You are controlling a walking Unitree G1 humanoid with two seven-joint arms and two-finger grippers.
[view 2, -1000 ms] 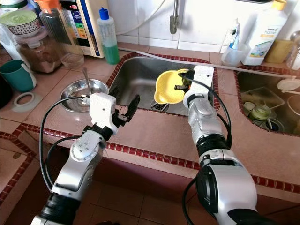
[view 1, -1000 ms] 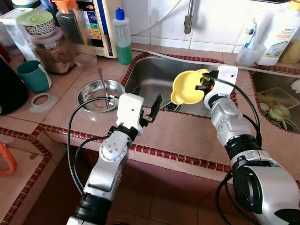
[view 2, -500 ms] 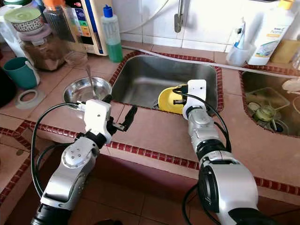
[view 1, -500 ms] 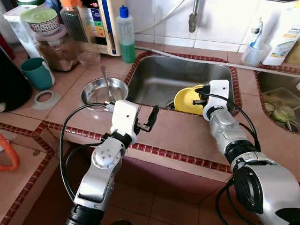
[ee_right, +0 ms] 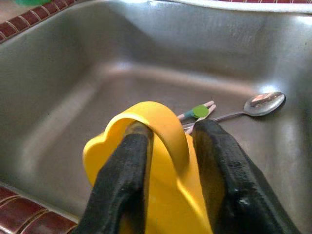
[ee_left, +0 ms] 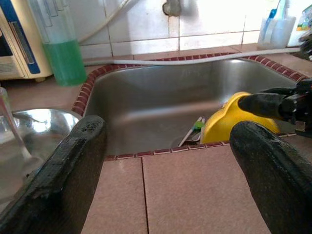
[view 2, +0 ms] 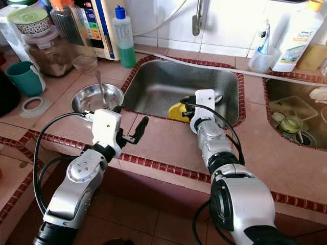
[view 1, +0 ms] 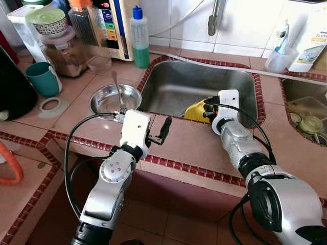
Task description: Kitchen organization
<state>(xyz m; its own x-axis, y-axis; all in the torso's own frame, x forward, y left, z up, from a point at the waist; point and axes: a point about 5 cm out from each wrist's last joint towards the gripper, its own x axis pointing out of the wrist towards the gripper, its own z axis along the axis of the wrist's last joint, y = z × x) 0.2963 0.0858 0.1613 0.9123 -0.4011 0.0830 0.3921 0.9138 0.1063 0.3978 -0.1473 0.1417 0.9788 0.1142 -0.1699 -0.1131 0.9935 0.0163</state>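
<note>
A green soap bottle (view 1: 140, 38) with a blue cap stands on the counter behind the sink corner. Near it there is a white appliance (view 1: 118, 25), a jar (view 1: 65, 51) with a bowl (view 1: 48, 21) on top, and a teal mug (view 1: 42, 78). A toothbrush cup (view 1: 279, 57) stands by the wall.

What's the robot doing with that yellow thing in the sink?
The right end effector is shut on a yellow bowl and holds it low inside the steel sink, near the front wall. A spoon and some chopsticks lie on the sink bottom behind it. The left end effector hangs open over the counter in front of the sink, holding nothing. A steel dish sits on the counter beside the sink.
</note>
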